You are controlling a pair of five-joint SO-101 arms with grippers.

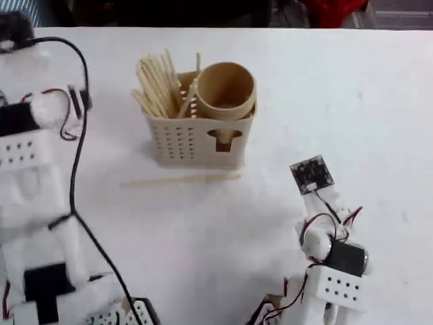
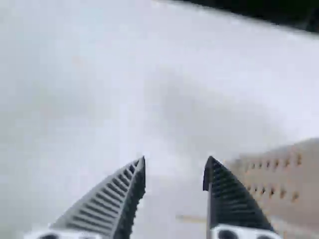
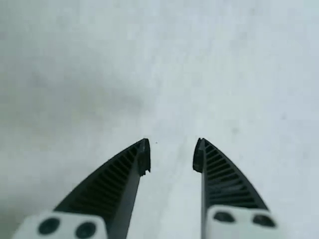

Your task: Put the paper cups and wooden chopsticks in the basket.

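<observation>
Two arms, high view: the left arm (image 1: 34, 169) sits folded at the picture's left edge and the right arm (image 1: 331, 264) low at the right. Both are well apart from the basket, and neither is carrying anything.
Basket, high view: the pale perforated basket (image 1: 196, 139) stands upright mid-table on the white table (image 1: 379, 101).
Paper cups, high view: the brown paper cups (image 1: 226, 91) sit upright in the basket's right half, looking like a nested stack.
Chopsticks, high view: a bundle of wooden chopsticks (image 1: 159, 84) leans in the left half, propped between the basket wall and the cups.
Loose chopstick, high view: one loose chopstick (image 1: 179, 178) lies flat on the table just in front of the basket. It is probably the last piece not yet put in.
Left wrist view: the left gripper (image 2: 175, 162) has its jaws parted with nothing between them. The basket wall is beside it, and the loose chopstick shows faintly on the table.
Right wrist view: the right gripper (image 3: 172, 142) is spread and empty, pointing at bare table.
Progress: the task looks nearly done, and the left arm seems better placed for the flat stick.
</observation>
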